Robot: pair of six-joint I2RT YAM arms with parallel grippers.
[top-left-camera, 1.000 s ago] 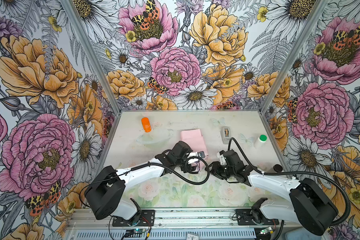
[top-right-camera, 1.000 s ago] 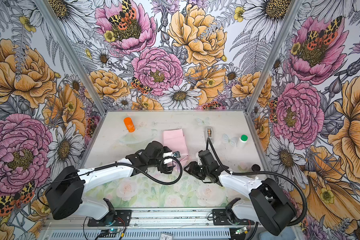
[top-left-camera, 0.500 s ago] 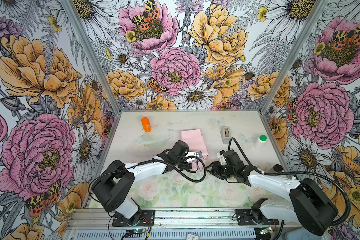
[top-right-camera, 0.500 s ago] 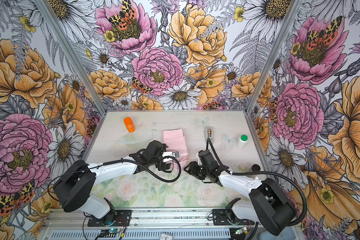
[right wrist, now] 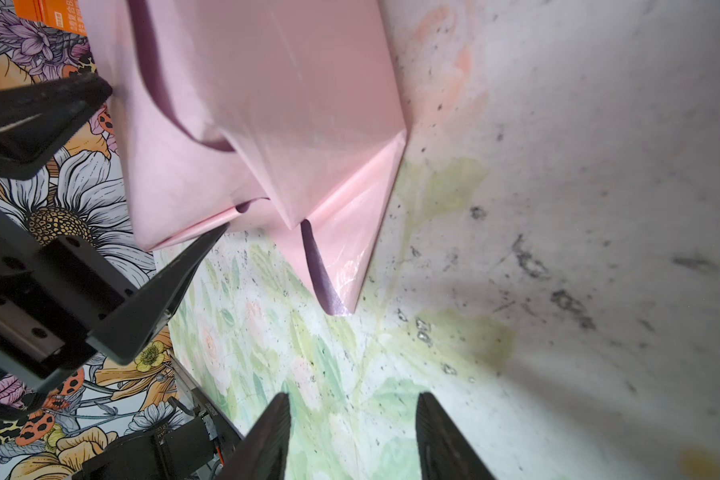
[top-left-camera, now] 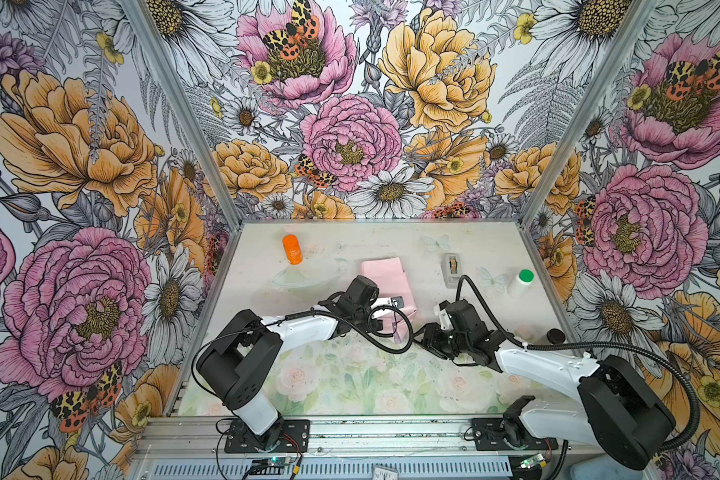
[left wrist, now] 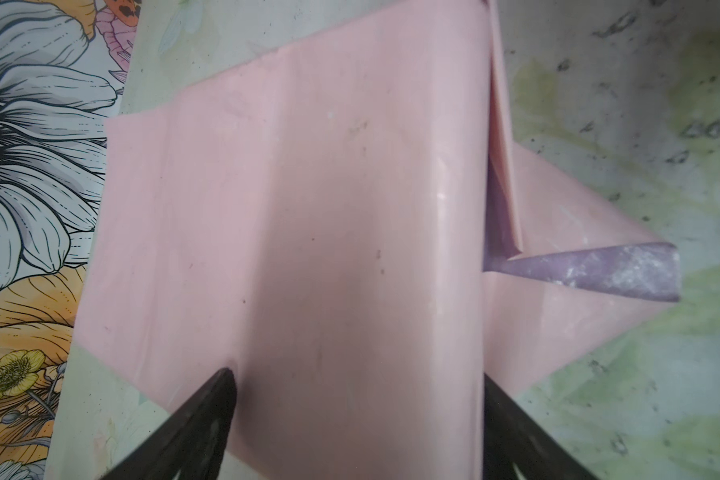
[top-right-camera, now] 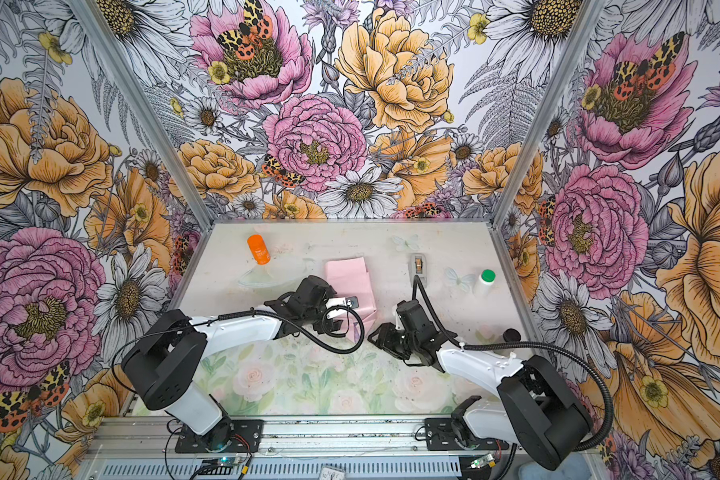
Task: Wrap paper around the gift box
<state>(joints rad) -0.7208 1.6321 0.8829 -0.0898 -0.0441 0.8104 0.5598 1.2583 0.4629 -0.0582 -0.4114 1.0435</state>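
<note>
Two grippers sit near the paper [top-left-camera: 385,274], which hides the gift box on the table [top-left-camera: 333,386]. Left gripper [left wrist: 357,374] has re-angled: jaws spread astride the paper, clamping unconfirmed. Right gripper [right wrist: 353,395] unchanged, parted and empty. Likely next: fold the open end flap [right wrist: 341,266]

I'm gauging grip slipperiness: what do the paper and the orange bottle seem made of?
Paper: probably thin coated wrapping paper. The pale pink face has a soft sheen, the lilac reverse is glossy at a curled flap, and it holds sharp creases. Orange bottle: smooth and evenly coloured, likely plastic, but too small to be sure.
</note>
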